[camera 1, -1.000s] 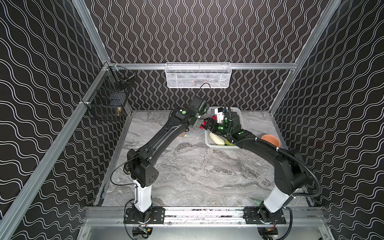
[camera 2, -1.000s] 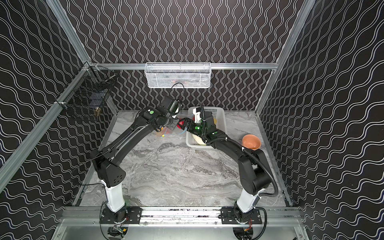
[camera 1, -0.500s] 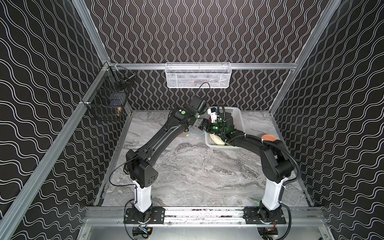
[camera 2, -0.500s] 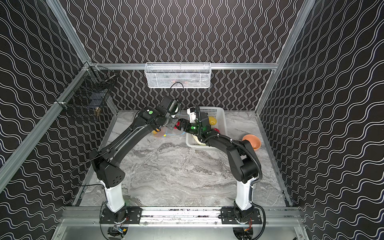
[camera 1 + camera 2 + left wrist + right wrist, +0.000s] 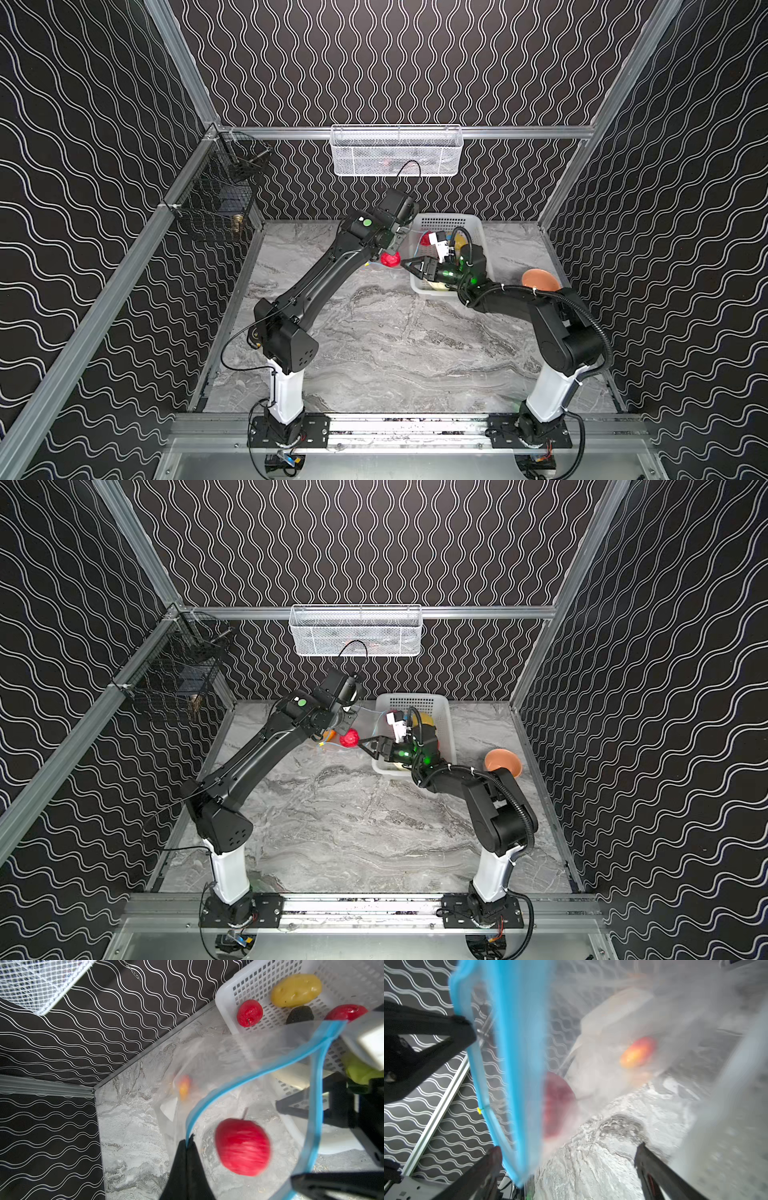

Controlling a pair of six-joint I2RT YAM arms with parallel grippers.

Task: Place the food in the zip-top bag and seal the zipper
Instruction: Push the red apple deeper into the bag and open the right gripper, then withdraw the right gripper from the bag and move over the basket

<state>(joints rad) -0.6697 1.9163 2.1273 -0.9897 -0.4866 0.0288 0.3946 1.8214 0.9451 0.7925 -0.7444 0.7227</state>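
My left gripper (image 5: 190, 1138) is shut on the blue zipper (image 5: 234, 1086) edge of the clear zip-top bag (image 5: 207, 1059) and holds its mouth up. Inside the bag lie a blurred red piece (image 5: 242, 1147) and a yellow-orange fruit (image 5: 184, 1086). My right gripper (image 5: 569, 1147) stands open at the bag's mouth, empty, beside the zipper (image 5: 519, 1064) and its yellow slider (image 5: 479, 1110). In both top views it (image 5: 409, 266) is just right of the red piece (image 5: 390, 258). Still in the white basket (image 5: 228, 1001): potato (image 5: 296, 990), two red pieces (image 5: 249, 1013), dark oval (image 5: 299, 1015), white vegetable (image 5: 295, 1076), cabbage (image 5: 361, 1072).
The white basket (image 5: 449, 218) sits at the back of the marble table, under my right arm. An orange bowl (image 5: 540, 280) stands to its right. A white mesh basket (image 5: 395, 149) hangs on the back wall and a black wire cage (image 5: 216, 203) on the left wall.
My right gripper has turned a little and dropped slightly at the bag's mouth. The red piece in the bag sits slightly lower. The left gripper has kept its hold.
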